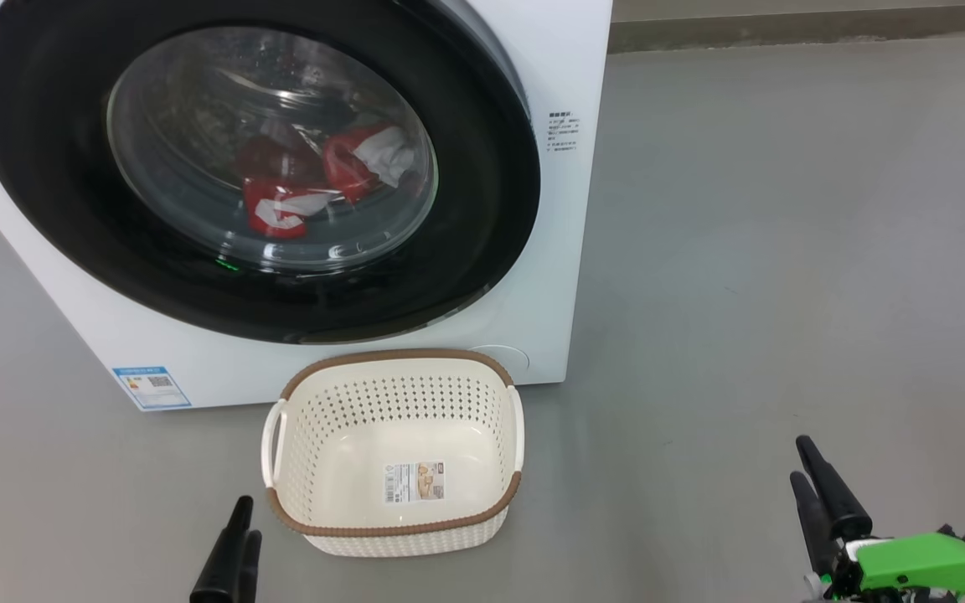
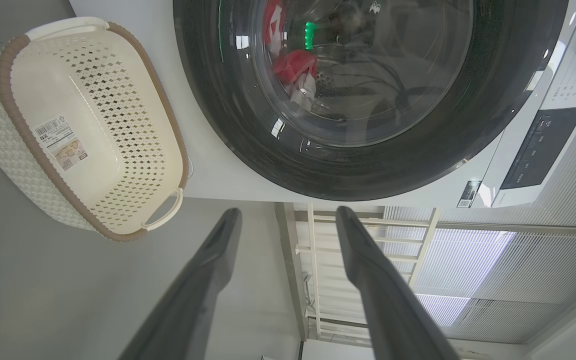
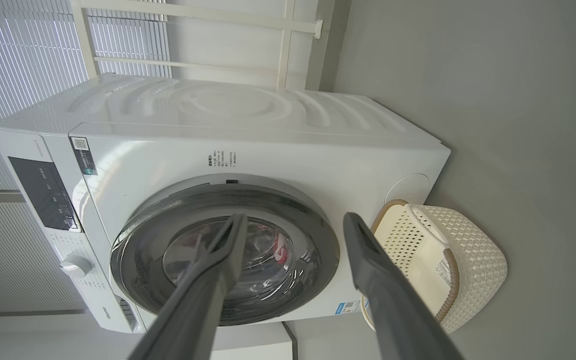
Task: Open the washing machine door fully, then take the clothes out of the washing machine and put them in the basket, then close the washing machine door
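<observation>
The white washing machine [image 1: 562,251] stands at the upper left on the grey floor. Its door [image 1: 47,167], black-rimmed with a bulging glass window, lies nearly flat against the front, with a thin gap along its right edge. Red and white clothes [image 1: 348,163] lie in the drum behind the glass. The cream basket [image 1: 399,356] sits empty on the floor just in front of the machine. My left gripper [image 1: 248,519] hangs low beside the basket's left corner, and its wrist view shows it open [image 2: 288,212] and empty. My right gripper [image 1: 801,459] is far to the right, open [image 3: 294,217] and empty.
A blue label [image 1: 152,387] marks the machine's lower left corner. The control panel [image 3: 43,195] and a knob [image 3: 75,265] are on the machine's upper front. The wall's base [image 1: 784,33] runs behind. Window blinds and a white frame [image 3: 283,45] stand beyond the machine.
</observation>
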